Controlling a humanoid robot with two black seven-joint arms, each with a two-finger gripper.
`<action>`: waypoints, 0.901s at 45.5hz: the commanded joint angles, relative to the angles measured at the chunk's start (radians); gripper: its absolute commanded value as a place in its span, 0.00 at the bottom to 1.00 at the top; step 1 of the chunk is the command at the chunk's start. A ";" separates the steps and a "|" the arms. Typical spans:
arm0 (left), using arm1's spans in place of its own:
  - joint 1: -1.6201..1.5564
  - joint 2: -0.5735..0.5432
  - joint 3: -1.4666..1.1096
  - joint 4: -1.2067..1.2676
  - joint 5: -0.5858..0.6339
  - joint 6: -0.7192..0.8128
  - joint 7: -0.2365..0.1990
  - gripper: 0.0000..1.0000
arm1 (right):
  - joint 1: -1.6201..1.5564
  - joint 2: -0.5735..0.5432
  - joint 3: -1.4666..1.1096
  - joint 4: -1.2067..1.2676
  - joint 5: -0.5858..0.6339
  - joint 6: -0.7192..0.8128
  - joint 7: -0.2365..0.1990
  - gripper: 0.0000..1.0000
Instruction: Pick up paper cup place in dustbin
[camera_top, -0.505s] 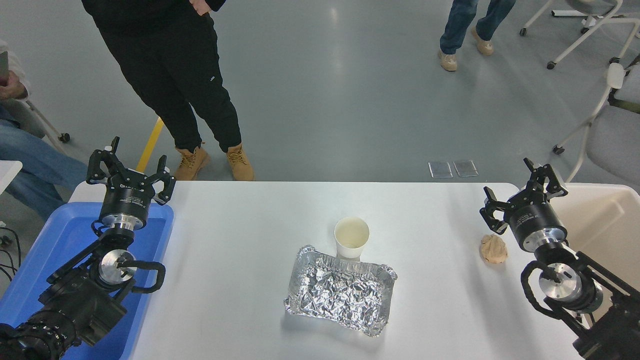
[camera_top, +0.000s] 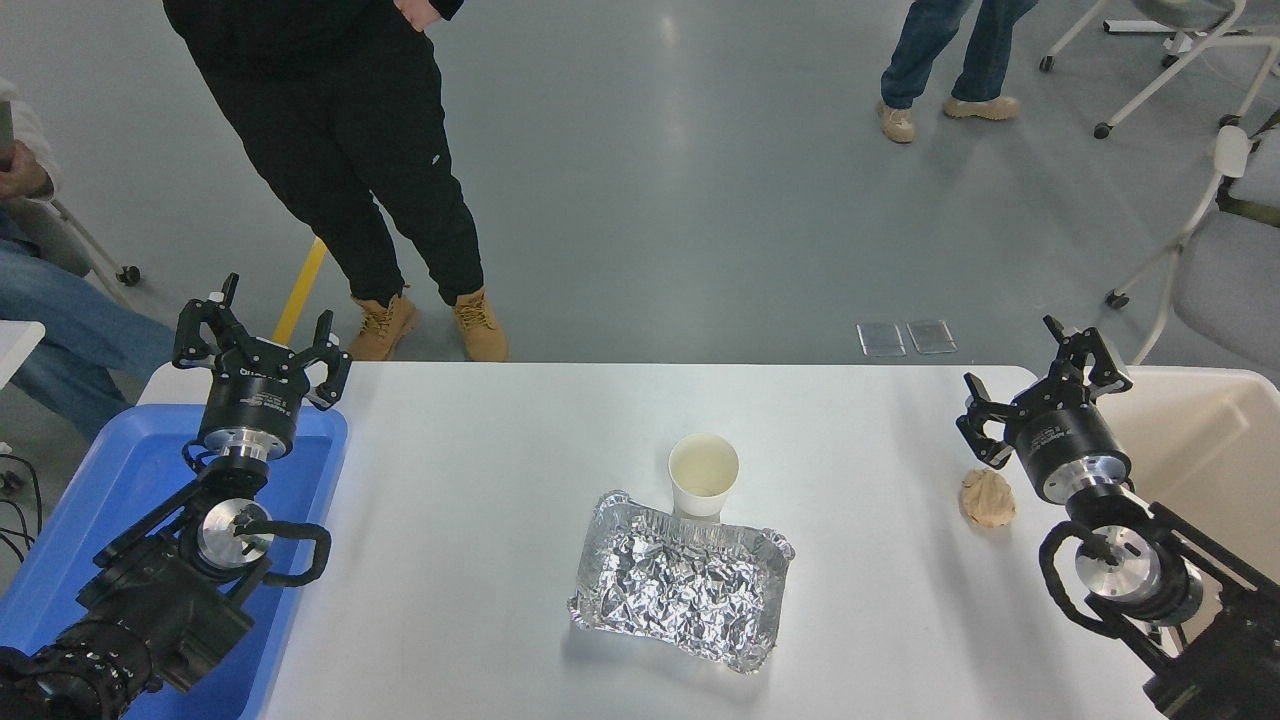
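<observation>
Change: we see the right tool (camera_top: 1040, 380) sitting almost exactly where it was half a second ago, its arm barely shifted; we read this as holding still, not yet a reach.
Right tool: fingers spread wide, holding nothing, hovering at the right end of the tabletop (camera_top: 480, 600), just beside the crumpled paper ball (camera_top: 988, 497) and well apart from the cup.
Left tool: the left tool (camera_top: 262, 335) is parked at the lower left over the blue bin (camera_top: 120, 480), fingers wide and empty, unchanged.
Paper cup: the paper cup (camera_top: 703, 474) stands upright near the middle of the tabletop, at the far edge of the foil tray (camera_top: 682, 580), where it stood before.
Dustbin: the dustbin (camera_top: 1215, 440) waits at the right edge, beyond the right arm, and we see nothing in the part that shows.
Bystanders: the person (camera_top: 350, 160) in black has shifted stance slightly, and the person farther back has stepped.
Meaning: we judge the task hardly begun; the right tool must travel left to the cup, avoiding the tray.
</observation>
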 joint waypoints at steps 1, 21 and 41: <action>0.000 0.000 0.001 0.000 0.000 0.000 0.000 0.99 | 0.006 0.000 -0.001 0.000 0.000 0.000 0.000 1.00; 0.000 0.000 0.001 0.000 0.000 0.000 0.000 0.99 | 0.035 0.022 -0.006 0.002 0.000 -0.008 -0.007 1.00; 0.000 0.000 0.001 0.000 0.000 0.000 0.000 0.99 | 0.231 -0.063 -0.257 -0.049 0.003 -0.034 -0.027 1.00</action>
